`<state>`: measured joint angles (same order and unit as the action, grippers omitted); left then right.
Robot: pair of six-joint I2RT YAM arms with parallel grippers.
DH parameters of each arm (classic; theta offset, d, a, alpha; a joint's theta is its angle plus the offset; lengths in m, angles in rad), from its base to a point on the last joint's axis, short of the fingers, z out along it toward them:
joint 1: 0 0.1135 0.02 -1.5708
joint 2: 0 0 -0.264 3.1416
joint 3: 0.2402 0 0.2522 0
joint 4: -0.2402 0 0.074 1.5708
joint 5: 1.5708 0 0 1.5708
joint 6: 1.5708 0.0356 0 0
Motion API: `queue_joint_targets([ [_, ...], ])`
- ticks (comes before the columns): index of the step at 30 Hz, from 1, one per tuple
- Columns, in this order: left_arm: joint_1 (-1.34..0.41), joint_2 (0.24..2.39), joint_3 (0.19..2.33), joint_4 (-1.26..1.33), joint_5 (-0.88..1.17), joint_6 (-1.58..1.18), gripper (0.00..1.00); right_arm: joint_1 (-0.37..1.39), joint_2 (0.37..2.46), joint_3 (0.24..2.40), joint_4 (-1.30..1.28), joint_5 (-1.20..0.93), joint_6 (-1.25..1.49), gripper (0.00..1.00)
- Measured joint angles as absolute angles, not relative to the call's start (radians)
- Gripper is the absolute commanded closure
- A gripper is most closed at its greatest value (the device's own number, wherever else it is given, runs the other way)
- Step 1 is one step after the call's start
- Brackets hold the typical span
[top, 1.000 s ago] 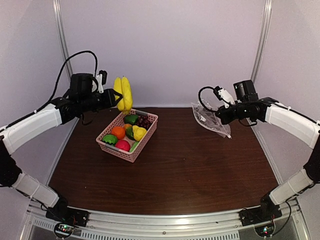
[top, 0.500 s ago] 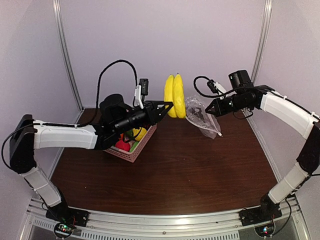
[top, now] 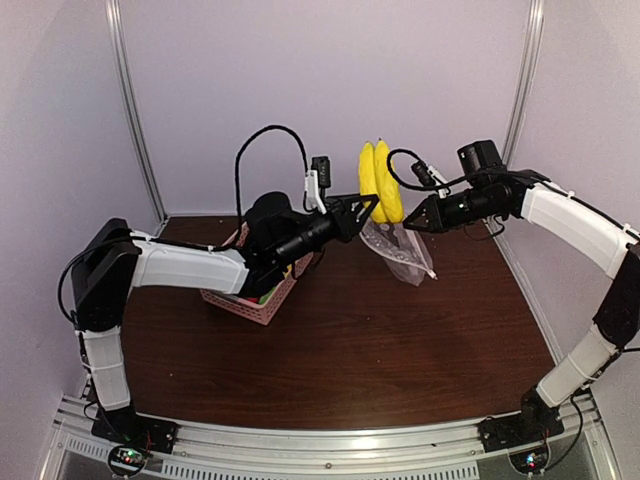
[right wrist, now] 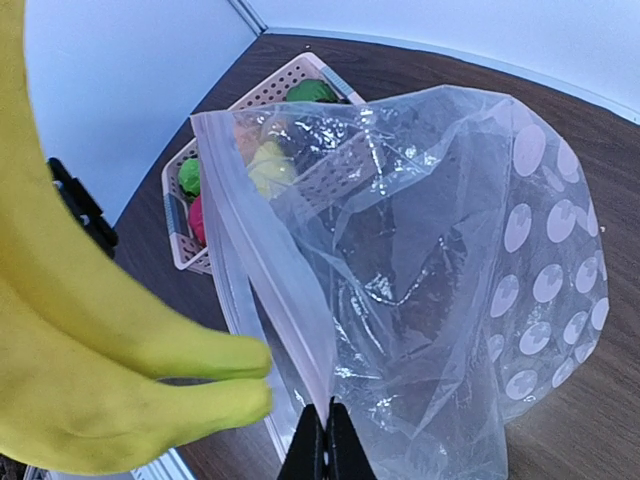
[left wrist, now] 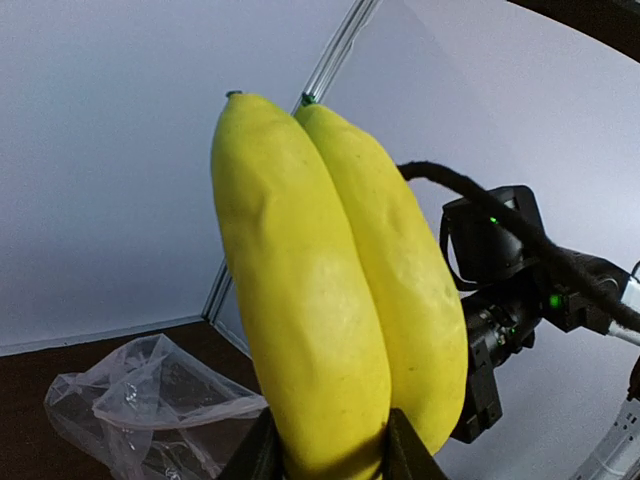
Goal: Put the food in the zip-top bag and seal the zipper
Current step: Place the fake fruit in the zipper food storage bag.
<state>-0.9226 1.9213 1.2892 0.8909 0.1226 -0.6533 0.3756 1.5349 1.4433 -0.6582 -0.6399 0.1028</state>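
Observation:
My left gripper (top: 366,206) is shut on the lower end of the yellow bananas (top: 380,181) and holds them upright in the air, just left of and above the bag's mouth; they fill the left wrist view (left wrist: 330,300). My right gripper (top: 410,224) is shut on the zipper (right wrist: 270,270) of the clear dotted zip-top bag (top: 398,250), which hangs open above the table (right wrist: 470,270). The bananas (right wrist: 90,340) show blurred beside the bag's mouth in the right wrist view. The other food (right wrist: 262,165) lies in the pink basket.
The pink lattice basket (top: 252,300) stands on the dark wooden table (top: 400,350) at the back left, mostly hidden by my left arm. White walls with metal posts close in the back and sides.
My left arm has swung right from over the basket, carrying the bananas up to the bag. My right gripper has moved left and lifted the bag towards the middle.

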Motion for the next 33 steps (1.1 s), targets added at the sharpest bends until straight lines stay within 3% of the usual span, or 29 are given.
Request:
queue_joint_targets([
  [14, -0.959, 2.044, 1.347, 0.919, -0.025, -0.536, 0.92, 0.285, 1.484, 1.441, -0.569, -0.898, 0.303, 1.0],
  [15, -0.962, 2.047, 1.349, 0.915, -0.035, -0.531, 0.9, 0.284, 1.478, 1.439, -0.559, -0.906, 0.311, 1.0],
  [19, -0.974, 2.095, 1.428, 0.878, -0.071, -0.5, 0.55, 0.284, 1.458, 1.43, -0.522, -0.939, 0.346, 1.0],
  [21, -0.981, 2.126, 1.477, 0.856, -0.085, -0.477, 0.43, 0.284, 1.457, 1.428, -0.504, -0.951, 0.358, 1.0],
  [26, -0.996, 2.134, 1.486, 0.833, -0.082, -0.469, 0.34, 0.275, 1.455, 1.426, -0.466, -0.993, 0.393, 1.0],
  [33, -0.999, 2.027, 1.41, 0.805, -0.041, -0.45, 0.31, 0.239, 1.442, 1.404, -0.43, -1.018, 0.395, 1.0],
])
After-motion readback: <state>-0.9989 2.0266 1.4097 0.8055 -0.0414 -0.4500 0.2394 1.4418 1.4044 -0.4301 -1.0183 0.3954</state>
